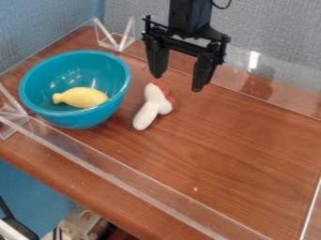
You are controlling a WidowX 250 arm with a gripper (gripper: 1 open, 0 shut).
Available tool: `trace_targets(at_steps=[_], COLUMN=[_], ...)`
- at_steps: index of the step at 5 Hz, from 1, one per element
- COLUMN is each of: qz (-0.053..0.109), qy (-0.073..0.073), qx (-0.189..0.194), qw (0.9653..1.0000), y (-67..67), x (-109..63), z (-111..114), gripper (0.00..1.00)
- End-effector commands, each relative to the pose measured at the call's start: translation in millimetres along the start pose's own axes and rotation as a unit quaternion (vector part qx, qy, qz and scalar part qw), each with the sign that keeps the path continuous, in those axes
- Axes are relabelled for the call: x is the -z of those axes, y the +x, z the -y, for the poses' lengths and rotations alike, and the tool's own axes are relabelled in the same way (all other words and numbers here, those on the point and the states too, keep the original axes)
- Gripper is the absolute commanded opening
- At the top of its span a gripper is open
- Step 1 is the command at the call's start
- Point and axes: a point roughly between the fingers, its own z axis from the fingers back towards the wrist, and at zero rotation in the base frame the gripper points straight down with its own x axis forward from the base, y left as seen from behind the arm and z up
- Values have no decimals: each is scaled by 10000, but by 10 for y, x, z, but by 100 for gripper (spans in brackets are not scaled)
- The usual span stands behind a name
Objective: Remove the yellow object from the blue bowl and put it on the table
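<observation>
My gripper (181, 75): fingers spread, empty, right of blue bowl (75, 89).
Yellow object (79, 97): inside bowl.
White object (152, 105): table (238, 150), just right of bowl.

A: Where's the yellow object (78, 98)?
B: You'll find it lying in the bowl (90, 69), by the table's (220, 141) left edge.
A: And the gripper (178, 80)?
B: Yours hangs near the far edge, jaws apart, just behind a white object (150, 105).

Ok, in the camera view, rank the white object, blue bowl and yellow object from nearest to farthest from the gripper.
1. white object, on the table just below the gripper.
2. blue bowl, further left, judged by its near rim.
3. yellow object, inside the bowl, left of centre.
</observation>
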Motion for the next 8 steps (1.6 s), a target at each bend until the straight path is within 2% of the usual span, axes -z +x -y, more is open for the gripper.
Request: trace_targets(at_steps=[1,2,3,4,6,8], qz=[-107,-174,-169,-74,33,112], qy=[53,123,179,246,326,453], qx=[297,625,860,1064,1133,1273], qw=[9995,9978,9960,9940,9930,9908], y=[-18,-58,-191,-320,-350,-417], x=[40,47,92,101,-71,-329], z=[-179,-461,-679,-818,-1029,-1164], gripper=[100,100,100,100,100,100])
